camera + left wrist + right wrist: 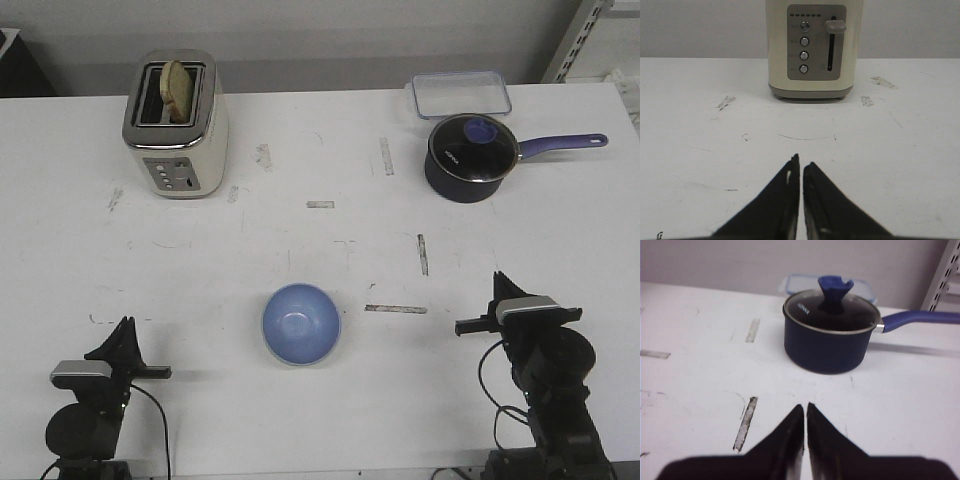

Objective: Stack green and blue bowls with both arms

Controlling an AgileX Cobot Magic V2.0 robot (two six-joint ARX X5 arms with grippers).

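Observation:
A light blue bowl (300,323) sits upright on the white table (330,250) near the front middle, between my two arms. No green bowl shows in any view. My left gripper (125,325) is at the front left, well to the left of the bowl; it is shut and empty, and points at the toaster in the left wrist view (800,162). My right gripper (497,280) is at the front right, to the right of the bowl; it is shut and empty in the right wrist view (805,407). The bowl shows in neither wrist view.
A cream toaster (177,125) with a slice of bread in it stands at the back left, also in the left wrist view (813,47). A navy saucepan (470,158) with a purple handle and a clear lidded box (460,95) stand at the back right.

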